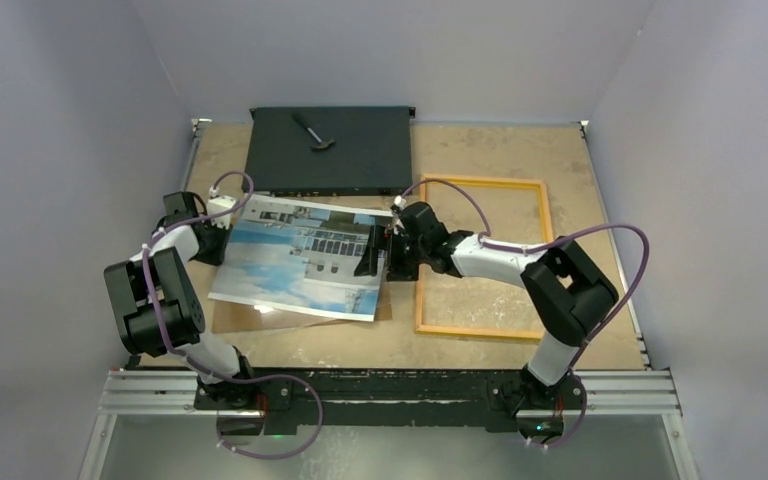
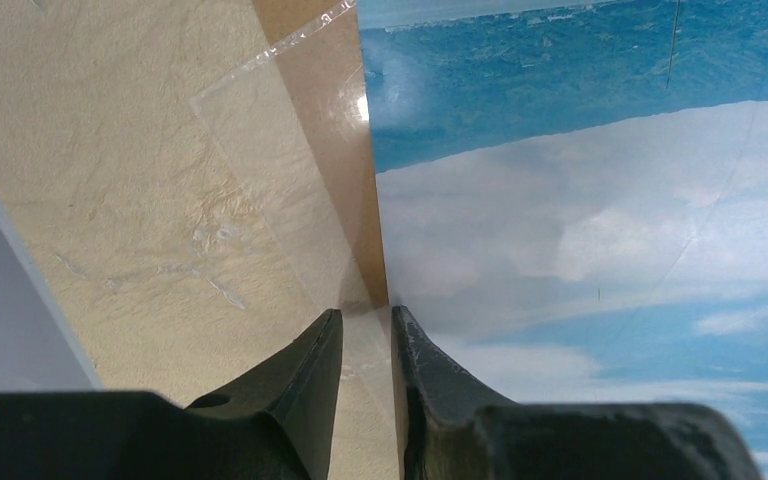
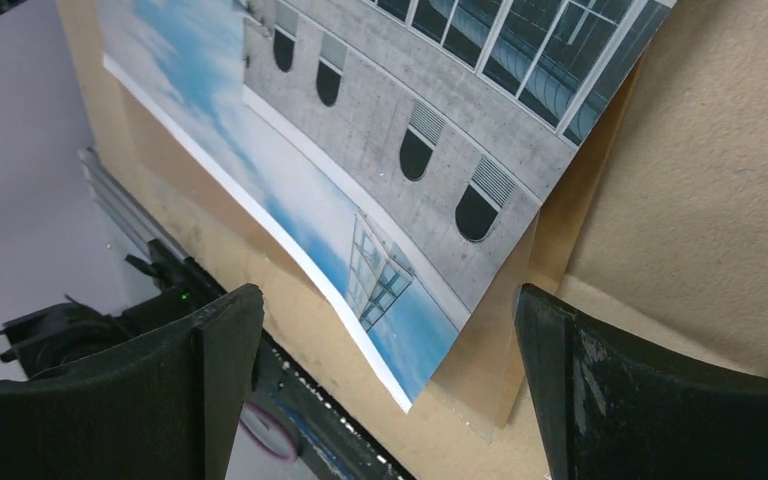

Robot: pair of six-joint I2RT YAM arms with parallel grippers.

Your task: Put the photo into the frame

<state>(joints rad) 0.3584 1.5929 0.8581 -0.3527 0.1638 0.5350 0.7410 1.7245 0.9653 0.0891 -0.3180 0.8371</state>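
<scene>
The left gripper [image 2: 365, 318] has its jaws nearly together at the left edge of the photo [image 1: 300, 260]; I cannot tell whether they pinch it. The right gripper [image 3: 385, 300] gapes wide over the photo's right corner. Under the glossy photo lies a smooth brown board [image 1: 250, 320]. Right of the photo, the thin orange frame [image 1: 485, 181] lies flat. The table [image 1: 480, 150] is rough, pale beige, walled in plain grey.

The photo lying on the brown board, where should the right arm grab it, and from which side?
Pinch the photo by its right edge, near the corner closest to the arms. It is a thin flat sheet, so only an edge can be pinched, and that corner seems lifted off the backing board. Come in level from the right, where the right gripper stands open.
</scene>
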